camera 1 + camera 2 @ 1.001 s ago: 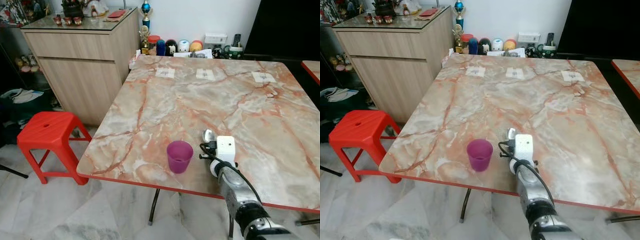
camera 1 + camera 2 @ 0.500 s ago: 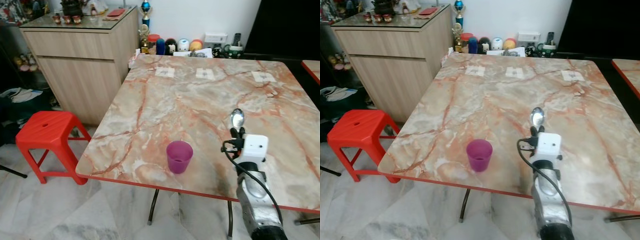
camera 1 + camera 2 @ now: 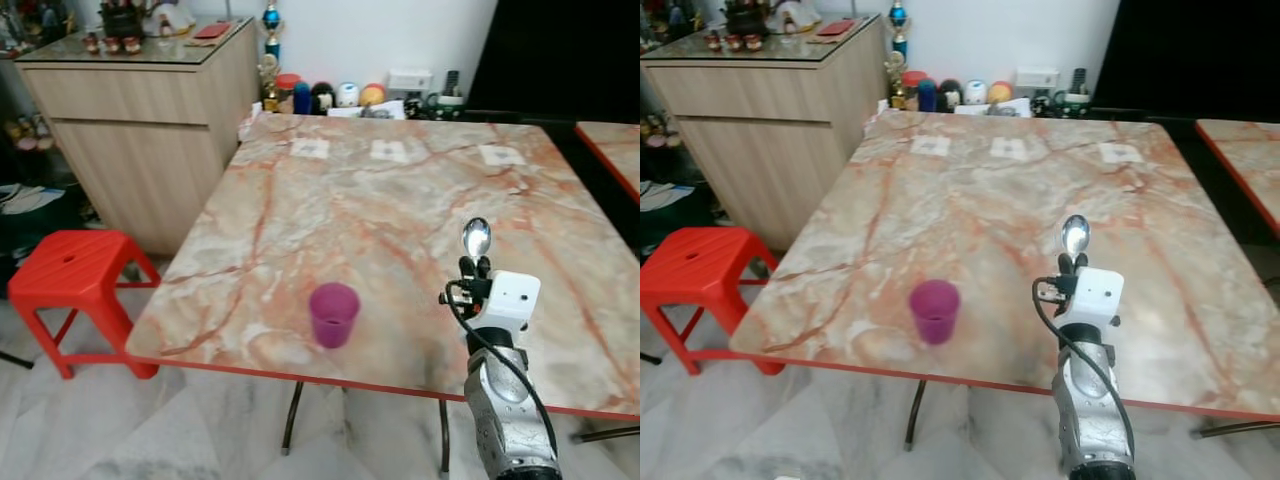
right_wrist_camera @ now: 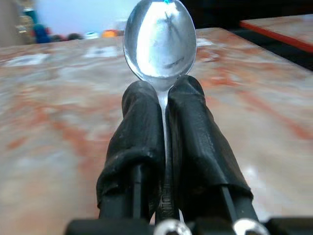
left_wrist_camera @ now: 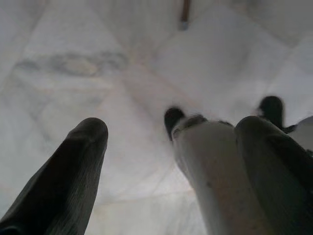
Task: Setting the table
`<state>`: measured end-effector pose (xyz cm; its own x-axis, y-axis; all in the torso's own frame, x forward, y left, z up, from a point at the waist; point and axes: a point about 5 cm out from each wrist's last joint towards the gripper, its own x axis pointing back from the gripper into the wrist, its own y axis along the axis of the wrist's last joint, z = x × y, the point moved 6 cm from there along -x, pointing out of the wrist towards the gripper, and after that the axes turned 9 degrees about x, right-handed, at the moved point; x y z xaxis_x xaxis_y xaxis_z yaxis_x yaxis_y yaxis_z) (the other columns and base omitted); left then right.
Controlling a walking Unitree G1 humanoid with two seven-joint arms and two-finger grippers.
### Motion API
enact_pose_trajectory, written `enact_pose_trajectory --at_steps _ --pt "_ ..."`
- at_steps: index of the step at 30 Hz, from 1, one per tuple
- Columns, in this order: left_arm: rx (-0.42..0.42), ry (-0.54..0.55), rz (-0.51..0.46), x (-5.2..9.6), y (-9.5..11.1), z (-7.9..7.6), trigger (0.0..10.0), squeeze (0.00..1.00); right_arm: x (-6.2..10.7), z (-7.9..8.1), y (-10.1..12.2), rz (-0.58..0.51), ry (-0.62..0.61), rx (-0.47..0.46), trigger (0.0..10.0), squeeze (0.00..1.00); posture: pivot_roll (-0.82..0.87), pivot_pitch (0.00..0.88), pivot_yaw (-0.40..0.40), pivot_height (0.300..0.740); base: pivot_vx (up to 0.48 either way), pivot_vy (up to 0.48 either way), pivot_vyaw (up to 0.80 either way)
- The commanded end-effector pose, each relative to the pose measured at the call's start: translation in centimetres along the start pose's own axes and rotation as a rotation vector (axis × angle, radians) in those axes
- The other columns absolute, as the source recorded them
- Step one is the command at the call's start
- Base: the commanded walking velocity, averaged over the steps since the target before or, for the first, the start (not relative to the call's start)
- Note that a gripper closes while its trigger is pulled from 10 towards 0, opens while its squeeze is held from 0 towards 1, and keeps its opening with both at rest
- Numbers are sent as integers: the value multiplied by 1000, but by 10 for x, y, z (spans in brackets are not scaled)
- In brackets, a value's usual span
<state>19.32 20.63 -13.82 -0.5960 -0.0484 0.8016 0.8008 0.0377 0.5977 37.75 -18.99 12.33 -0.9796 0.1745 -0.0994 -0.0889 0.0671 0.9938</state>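
A metal spoon stands bowl-up between the fingers of my right gripper, which is shut on its handle above the near right part of the marble table. In the right wrist view the spoon sticks out past the closed black fingers. A purple cup stands upright near the table's front edge, left of the gripper and apart from it. My left gripper hangs over the pale floor with its fingers spread and nothing between them.
A red plastic stool stands left of the table beside a wooden cabinet. Small jars and figures line the table's far edge by the wall. Three white cards lie on the far part. A second table edge is at right.
Since a second ago my right gripper has swung right and up with the spoon, away from the cup. The camera has shifted, so the scene sits further left now.
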Motion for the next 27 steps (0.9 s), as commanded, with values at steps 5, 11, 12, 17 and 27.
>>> enact_pose_trajectory --at_steps 5,11,12,17,27 --pt "-16 -4 20 1 -5 -1 10000 0 -2 -4 15 -45 -23 -15 10000 0 -18 23 -15 740 0 -480 -304" --pt "-13 -8 19 0 -5 -1 10000 0 -2 1 19 -52 -8 -13 10000 0 -15 29 -17 740 0 -480 0" --pt "-12 -8 19 0 -5 -1 10000 0 -2 3 19 -52 -4 -11 10000 0 -15 29 -17 740 0 -480 0" --pt "-10 -9 19 0 -4 -1 10000 0 -3 7 21 -58 6 -10 10000 0 -14 35 -15 740 0 -480 0" --pt "-11 -8 20 0 -4 0 10000 0 -4 5 24 -63 -4 -12 10000 0 -16 48 -10 740 0 -478 0"
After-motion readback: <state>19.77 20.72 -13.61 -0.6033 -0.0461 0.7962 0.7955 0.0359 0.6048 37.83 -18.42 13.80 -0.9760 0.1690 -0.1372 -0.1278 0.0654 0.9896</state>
